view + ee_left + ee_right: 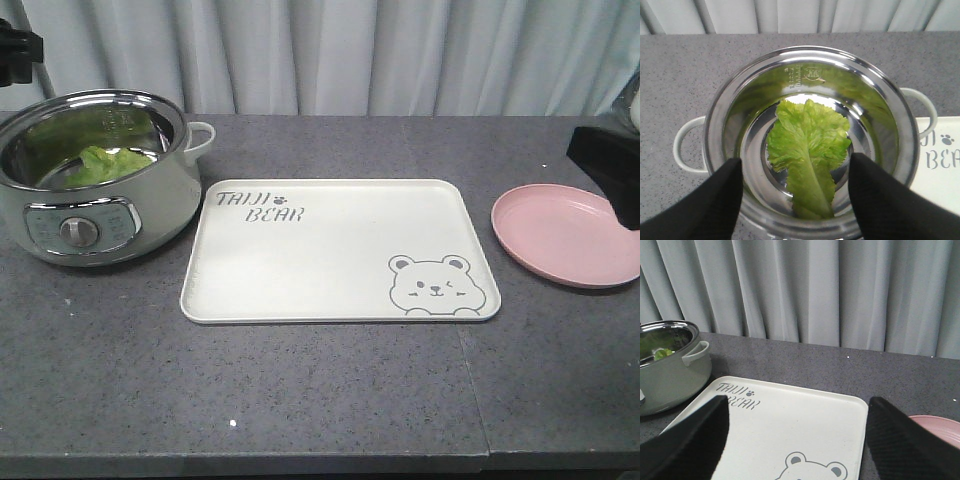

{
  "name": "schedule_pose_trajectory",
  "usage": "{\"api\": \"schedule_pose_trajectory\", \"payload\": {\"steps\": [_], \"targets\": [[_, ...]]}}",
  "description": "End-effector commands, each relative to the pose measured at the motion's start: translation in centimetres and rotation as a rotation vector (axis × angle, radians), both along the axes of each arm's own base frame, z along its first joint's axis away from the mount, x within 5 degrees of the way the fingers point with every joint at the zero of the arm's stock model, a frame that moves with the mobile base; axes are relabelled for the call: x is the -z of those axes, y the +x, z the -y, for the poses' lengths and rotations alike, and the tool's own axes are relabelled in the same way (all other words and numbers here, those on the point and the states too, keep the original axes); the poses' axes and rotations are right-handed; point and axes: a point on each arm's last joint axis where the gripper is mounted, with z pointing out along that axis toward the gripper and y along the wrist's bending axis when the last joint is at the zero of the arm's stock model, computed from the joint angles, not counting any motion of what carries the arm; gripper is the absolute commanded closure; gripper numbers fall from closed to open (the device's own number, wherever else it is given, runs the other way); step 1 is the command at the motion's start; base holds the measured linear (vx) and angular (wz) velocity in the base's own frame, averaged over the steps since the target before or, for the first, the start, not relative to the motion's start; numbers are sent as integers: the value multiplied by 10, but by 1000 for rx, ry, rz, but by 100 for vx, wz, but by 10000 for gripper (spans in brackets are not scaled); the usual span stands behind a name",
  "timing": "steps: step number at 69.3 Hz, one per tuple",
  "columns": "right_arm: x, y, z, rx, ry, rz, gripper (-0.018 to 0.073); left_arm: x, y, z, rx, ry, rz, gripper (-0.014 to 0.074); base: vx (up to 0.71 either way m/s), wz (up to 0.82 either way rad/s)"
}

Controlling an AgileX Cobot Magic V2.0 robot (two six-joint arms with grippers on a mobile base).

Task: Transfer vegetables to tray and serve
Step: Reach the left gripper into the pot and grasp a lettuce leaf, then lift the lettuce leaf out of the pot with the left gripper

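Note:
A green lettuce leaf (809,152) lies flat on the bottom of a steel electric pot (715,117); it also shows in the front view (112,164). My left gripper (796,167) hovers above the pot, open and empty, its fingers on either side of the leaf's stem end. The cream tray (330,262) with the bear face lies empty mid-table; the right wrist view shows it too (805,417). My right gripper (797,405) is open and empty above the table's right side, and only its black body (605,160) shows at the right edge of the front view.
The pale green pot (95,215) with a dial stands at the table's left, next to the tray. A round pink plate (568,233) lies right of the tray. Grey curtains (330,50) hang behind the dark grey table (300,400).

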Motion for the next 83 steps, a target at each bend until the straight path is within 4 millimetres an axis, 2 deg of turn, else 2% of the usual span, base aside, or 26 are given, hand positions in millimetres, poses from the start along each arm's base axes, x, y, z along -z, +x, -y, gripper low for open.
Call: {"api": "schedule_pose_trajectory", "payload": {"steps": [1,17,34,57,83], "targets": [[-12,14,0,-6,-5,10,20,-14,11,1,3,-3,72,146,0,0],[7,37,-2,-39,-17,-98,20,19,63,3,25,7,-41,146,0,0],[11,40,-3,-51,-18,-122,20,46,98,9,56,-36,-124,146,0,0],[11,40,-3,-54,-17,-124,20,95,120,9,55,-38,-256,146,0,0],[11,40,-3,-53,-14,-126,20,131,128,9,55,-39,-377,147,0,0]]}}
